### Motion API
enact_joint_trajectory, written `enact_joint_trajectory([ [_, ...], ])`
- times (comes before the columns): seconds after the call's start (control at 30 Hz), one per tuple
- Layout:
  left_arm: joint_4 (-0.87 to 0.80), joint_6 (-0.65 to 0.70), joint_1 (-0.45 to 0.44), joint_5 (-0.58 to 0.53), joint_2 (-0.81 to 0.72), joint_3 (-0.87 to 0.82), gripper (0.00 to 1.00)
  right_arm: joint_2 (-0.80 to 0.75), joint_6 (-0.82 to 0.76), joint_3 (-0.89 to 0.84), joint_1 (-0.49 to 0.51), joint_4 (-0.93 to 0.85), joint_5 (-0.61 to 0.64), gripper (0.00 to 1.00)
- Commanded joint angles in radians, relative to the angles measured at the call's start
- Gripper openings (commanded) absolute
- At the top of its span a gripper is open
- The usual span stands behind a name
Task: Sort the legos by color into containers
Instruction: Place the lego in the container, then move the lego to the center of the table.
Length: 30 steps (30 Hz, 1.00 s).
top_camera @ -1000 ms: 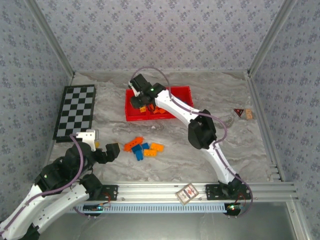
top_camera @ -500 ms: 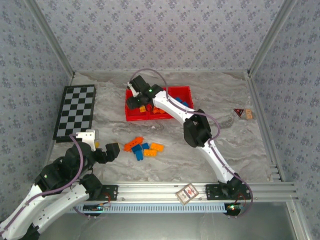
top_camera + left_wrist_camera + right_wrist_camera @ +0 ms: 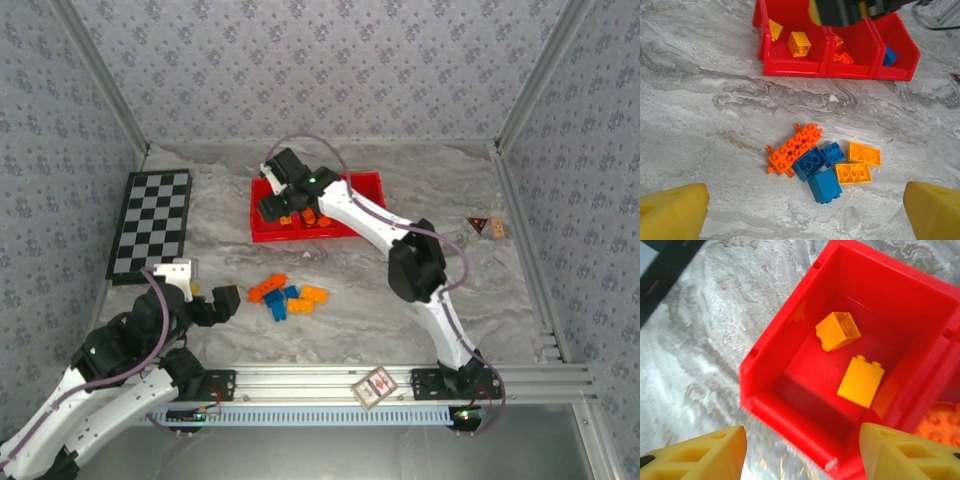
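While the right claw (image 3: pixel 802 455) hangs empty, jaws apart, over the left bin (image 3: pixel 810 375) of the red tray (image 3: pixel 795 66) with two yellow-orange bricks (image 3: pixel 861 381) below, the loose legos (image 3: pixel 822 162) on the surface (image 3: pixel 700 100) lie just ahead of the wide-open left claw (image 3: pixel 802 210), clearly nearer.

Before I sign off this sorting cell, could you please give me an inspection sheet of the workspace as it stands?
Surface: grey marbled table, no spills seen.
Job's things: red tray; two yellow-orange bricks in its left compartment, orange pieces in the middle, a blue brick in the right; six loose bricks unsorted on the table.
Clutter: checkered board, a card at the near edge, a small red triangle and tan piece at right.
Grippers: left gripper open, empty, left of the loose bricks; right gripper open, empty, over the left compartment.
Cables: right-arm cable and left-arm cable, no snag seen.
Surroundings: wallpapered walls, aluminium frame.
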Motion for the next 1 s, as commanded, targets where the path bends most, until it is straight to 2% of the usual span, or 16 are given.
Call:
enact_joint_trajectory([
  [0.0,-0.004,-0.003,-0.006,-0.007,0.012,0.000,1.00,-0.169,-0.061,-0.152,0.010,0.006,0.022,0.64],
  [0.23,0.000,0.000,-0.006,-0.003,0.017,-0.001,1.00,-0.488,-0.247,-0.621,0.009,0.163,0.039,0.68],
  [0.33,0.003,0.001,-0.006,-0.002,0.019,-0.001,1.00,-0.583,-0.330,-0.766,0.008,0.218,0.077,0.71],
  [0.43,0.001,0.004,-0.006,-0.001,0.023,0.000,1.00,-0.655,-0.437,-0.903,0.007,0.257,0.053,0.75],
  [0.53,-0.001,0.002,-0.008,-0.001,0.024,0.000,1.00,-0.687,-0.543,-0.999,0.011,0.263,0.032,0.79],
  [0.63,-0.001,0.001,-0.007,-0.003,0.025,0.000,1.00,-0.691,-0.633,-1.076,0.027,0.288,0.083,0.83],
  [0.97,-0.011,-0.008,-0.016,-0.010,0.017,0.003,0.99,-0.612,-0.649,-1.159,0.122,0.334,0.078,0.86],
])
